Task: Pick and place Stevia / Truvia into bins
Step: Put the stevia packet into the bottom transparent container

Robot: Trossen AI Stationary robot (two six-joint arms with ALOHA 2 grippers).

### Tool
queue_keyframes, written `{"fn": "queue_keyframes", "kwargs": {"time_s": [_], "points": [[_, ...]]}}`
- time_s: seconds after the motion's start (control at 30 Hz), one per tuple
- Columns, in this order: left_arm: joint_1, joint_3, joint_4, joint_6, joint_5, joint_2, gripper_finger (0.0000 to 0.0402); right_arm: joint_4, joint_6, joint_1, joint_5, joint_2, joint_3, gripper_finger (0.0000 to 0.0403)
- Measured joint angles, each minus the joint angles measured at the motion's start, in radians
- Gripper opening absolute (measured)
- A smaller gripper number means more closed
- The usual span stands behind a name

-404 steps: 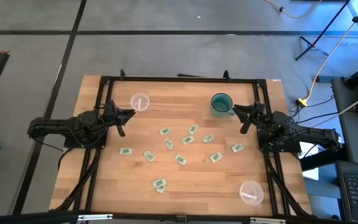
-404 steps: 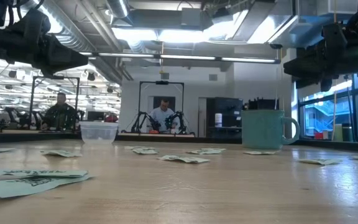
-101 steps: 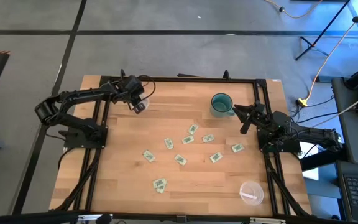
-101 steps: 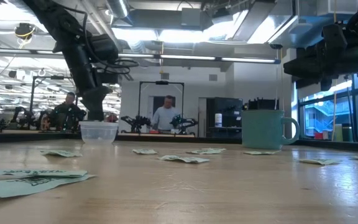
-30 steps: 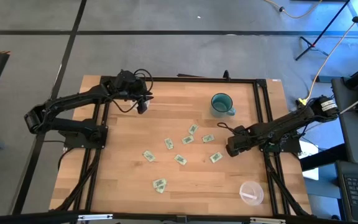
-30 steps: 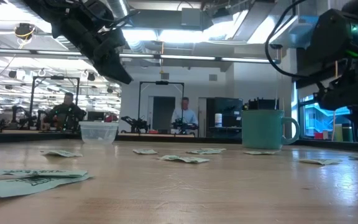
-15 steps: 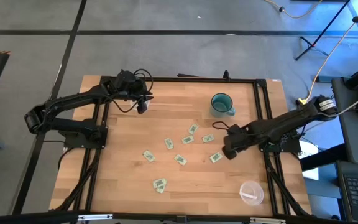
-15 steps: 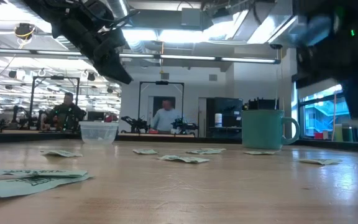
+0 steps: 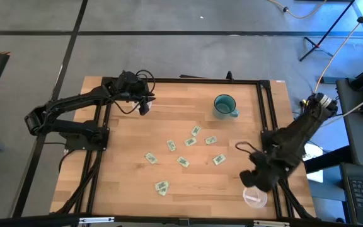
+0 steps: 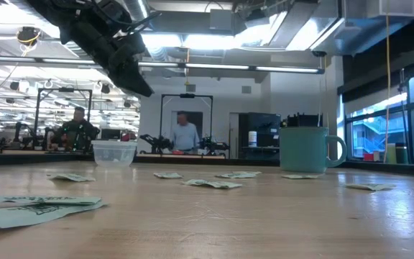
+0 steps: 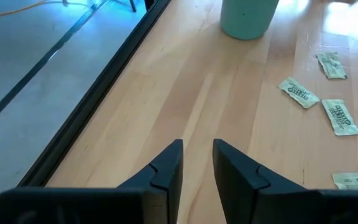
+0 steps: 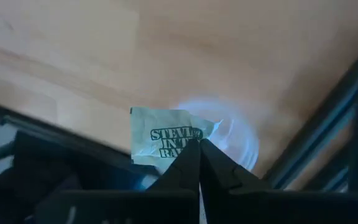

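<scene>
My right gripper [image 9: 253, 183] is shut on one Stevia sachet [image 12: 163, 140], pale green with dark print. It hovers over the clear cup [image 9: 255, 198] at the table's near right, which shows blurred behind the sachet [image 12: 229, 134]. Several more sachets [image 9: 190, 142] lie flat on the wood at mid-table. My left gripper [image 11: 197, 158] is open with nothing between its fingers. It hangs above the second clear cup [image 10: 113, 152] at the far left. My right gripper pinches the sachet by one edge [image 12: 190, 138] between its two fingertips. The rest of the sachet sticks out flat to one side of the fingers. It is lifted clear of the table, over the cup.
A teal mug [image 9: 224, 105] with a handle stands at the far right of the table. A black frame rail [image 9: 270, 126] runs along the table's edges. A person [image 10: 184, 135] shows in the room behind the table.
My right gripper has swung from the sachets at middle right toward the table's near edge, ending over the near right cup. The sachet it holds has come off the table with it. My left arm has moved over the far left cup.
</scene>
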Motion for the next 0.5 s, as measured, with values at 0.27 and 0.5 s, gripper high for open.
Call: {"fn": "queue_keyframes", "kwargs": {"time_s": [0.27,0.5], "points": [[0.0,0.0,0.001,0.019,0.0,0.0,0.0079,0.148,0.203,0.137,0.032,0.157,-0.006,0.0],[0.0,0.0,0.001,0.019,0.0,0.0,0.0077,0.193,0.188,0.138,0.044,0.257,-0.006,0.0]]}}
